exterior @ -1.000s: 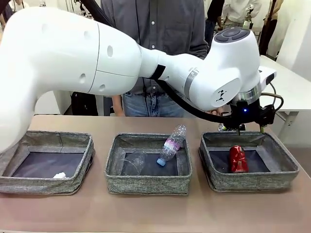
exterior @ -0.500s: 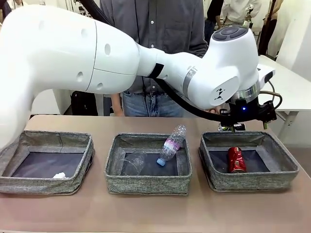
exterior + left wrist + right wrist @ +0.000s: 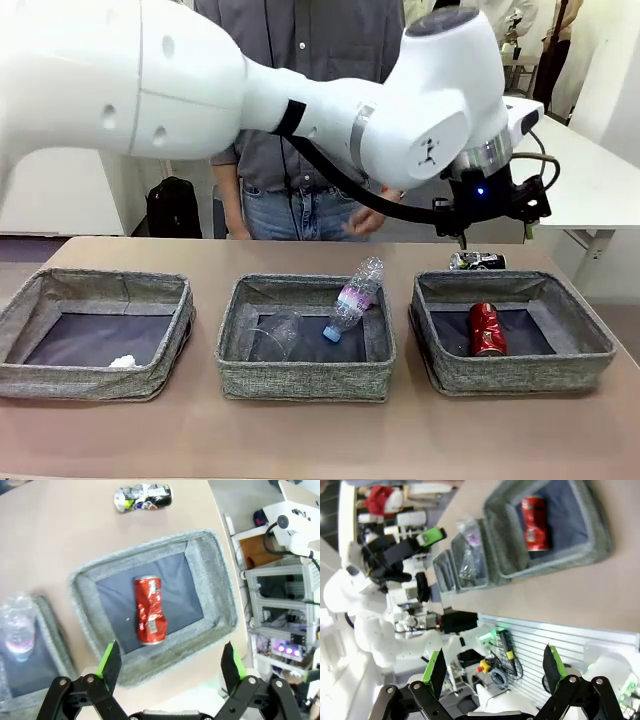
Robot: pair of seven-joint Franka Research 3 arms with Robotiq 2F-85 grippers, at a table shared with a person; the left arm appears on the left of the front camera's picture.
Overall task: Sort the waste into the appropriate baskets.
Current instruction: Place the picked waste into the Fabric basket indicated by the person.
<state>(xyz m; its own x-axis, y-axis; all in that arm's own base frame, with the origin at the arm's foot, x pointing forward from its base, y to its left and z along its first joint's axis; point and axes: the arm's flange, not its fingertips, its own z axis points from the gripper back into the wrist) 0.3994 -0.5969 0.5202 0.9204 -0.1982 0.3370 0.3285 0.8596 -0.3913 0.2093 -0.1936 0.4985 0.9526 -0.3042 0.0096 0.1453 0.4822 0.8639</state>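
Left wrist view is showing the red can (image 3: 150, 611) lying dented on the navy bottom of the right basket (image 3: 222, 600), straight ahead of the left jaws (image 3: 170, 662) and between their 2 green-padded fingers (image 3: 109, 661), well apart from both. These jaws are standing wide and released, gripping nothing. Beyond the basket's far rim, the dark can (image 3: 143, 497) is lying on its side on the surface (image 3: 60, 540), farther ahead of the jaws. Off to one side of the jaws, the clear plastic bottle (image 3: 19, 630) is leaning over the edge of the middle basket (image 3: 47, 645).

From the front, the left arm is reaching across the middle, its jaws hanging above the far edge of the right basket (image 3: 590, 345), near the dark can (image 3: 477, 261). The bottle (image 3: 352, 298) and the clear plastic cup (image 3: 277, 335) are sitting in the middle basket (image 3: 235, 370); the small white paper ball (image 3: 124, 361) is resting in the left basket (image 3: 60, 382). A person (image 3: 310, 130) is standing at the far side.

Right wrist view is showing the right jaws (image 3: 494, 665) spread open and empty, with all 3 baskets far ahead of them.
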